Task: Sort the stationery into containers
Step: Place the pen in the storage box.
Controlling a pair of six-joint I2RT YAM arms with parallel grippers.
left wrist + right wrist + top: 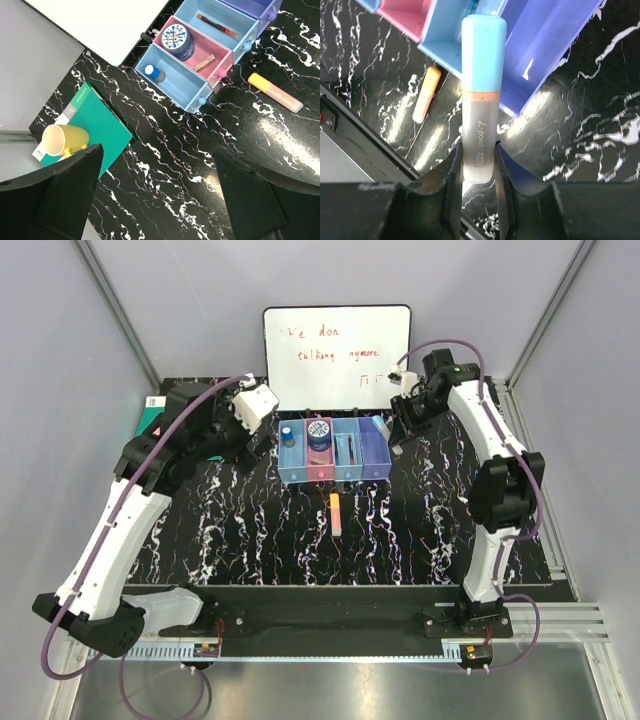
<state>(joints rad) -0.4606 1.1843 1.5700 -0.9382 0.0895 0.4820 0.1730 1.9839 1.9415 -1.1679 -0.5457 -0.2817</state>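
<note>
Right wrist: pincer grips light-blue-capped frosted marker.

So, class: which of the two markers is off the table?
The blue-capped marker, gripped in the right hand; the orange marker lies on the table.

Yellow cup on green book, whiteboard

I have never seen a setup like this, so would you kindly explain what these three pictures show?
Two robot arms stand at a black marbled table. One picture looks down from above; the other two come from cameras on each wrist. The right gripper holds a marker with a light-blue cap near a row of joined bins. The left gripper is open and empty. An orange marker lies on the table, and a yellow cup rests on a green book.
</note>
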